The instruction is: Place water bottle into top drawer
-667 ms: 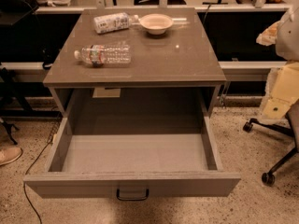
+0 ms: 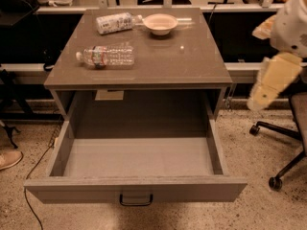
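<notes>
Water bottle (image 2: 105,56) lies on cabinet top (image 2: 187,63), label unreadable; top drawer (image 2: 192,189) open; gripper (image 2: 269,83) far right, state unclear.

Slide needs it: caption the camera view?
Clear ribbed plastic water bottle lies on grey-brown cabinet; wide grey top drawer open, empty; claw hangs at right.

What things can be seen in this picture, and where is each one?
water bottle: one, clear with white cap, lying on its side on the cabinet top, left part.
second bottle: one, white label, lying at the back.
bowl: one, pale pink, at the back, right of the second bottle.
top drawer: one, grey, pulled open, nothing inside.
cabinet: one, grey-brown.
chair: one, black base, floor at right.
shoe: one, tan, floor at left.
hand: one, cream, right edge, apart from both bottles.
</notes>
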Robot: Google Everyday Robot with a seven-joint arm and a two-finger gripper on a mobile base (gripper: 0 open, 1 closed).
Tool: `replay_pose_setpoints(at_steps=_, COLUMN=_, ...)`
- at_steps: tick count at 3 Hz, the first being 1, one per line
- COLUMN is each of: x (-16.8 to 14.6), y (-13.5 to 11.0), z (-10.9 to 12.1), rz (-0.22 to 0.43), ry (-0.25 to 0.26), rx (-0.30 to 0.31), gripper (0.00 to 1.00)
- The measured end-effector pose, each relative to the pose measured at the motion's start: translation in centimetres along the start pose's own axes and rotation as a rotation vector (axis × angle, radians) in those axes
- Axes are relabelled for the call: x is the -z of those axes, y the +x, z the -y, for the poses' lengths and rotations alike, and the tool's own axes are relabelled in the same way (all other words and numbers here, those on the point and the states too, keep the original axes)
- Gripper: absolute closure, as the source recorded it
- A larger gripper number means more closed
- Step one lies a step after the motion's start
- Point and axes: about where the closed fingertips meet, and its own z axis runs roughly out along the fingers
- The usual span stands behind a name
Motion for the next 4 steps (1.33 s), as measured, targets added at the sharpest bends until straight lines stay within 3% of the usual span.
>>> replay_pose_setpoints(at_steps=2, x=-7.8, y=-7.2, z=11.2, rz=0.239, ry=-0.042, rx=-0.041, gripper=0.00)
replay_pose_setpoints(at_steps=3, x=-11.5, y=-12.2, z=13.8, rz=0.268, ry=-0.070, rx=-0.011, gripper=0.00)
replay_pose_setpoints(at_steps=4, x=-15.4, y=-16.4, z=14.4, rz=0.265, ry=-0.114, rx=0.013, gripper=0.00)
